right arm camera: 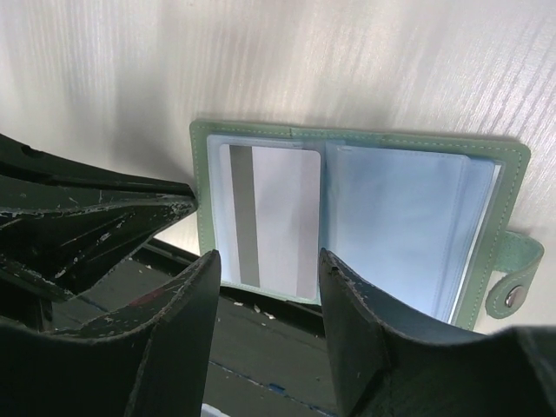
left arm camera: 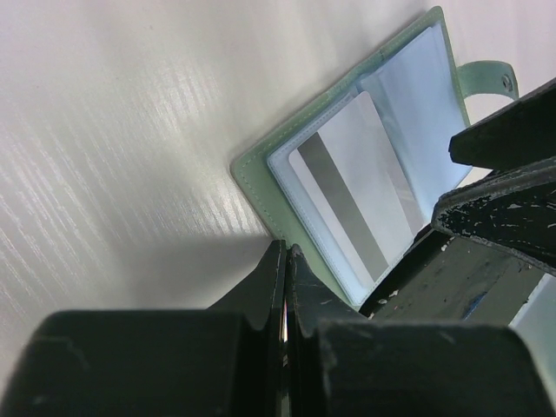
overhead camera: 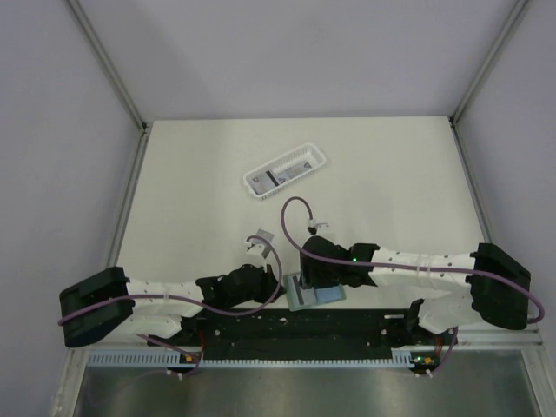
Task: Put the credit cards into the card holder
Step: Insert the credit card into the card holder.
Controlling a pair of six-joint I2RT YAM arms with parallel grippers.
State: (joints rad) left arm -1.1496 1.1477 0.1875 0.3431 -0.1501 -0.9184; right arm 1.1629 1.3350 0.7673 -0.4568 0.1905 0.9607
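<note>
The holder [right arm camera: 201, 191] lies open and flat at the near edge of the table [overhead camera: 391, 174], pale inside up, its snap tab out to one side. One card [right arm camera: 278, 217] sits in the pocket on the side away from the tab, stripe showing. Whether it is fully under the sleeve is hard to tell. Its long axis runs parallel to the holder's spine and in line with the right gripper's [right arm camera: 269, 261] reach. The card lies below that gripper's parted, empty jaws, so the right arm is nearer for any push or nudge. The left gripper [left arm camera: 287, 256] sits just beside the holder's card-side edge, jaws pressed together with nothing I can make out between them. Well beyond the holder stands the basket [overhead camera: 314, 157], with what looks like another card [overhead camera: 276, 180] inside.
</note>
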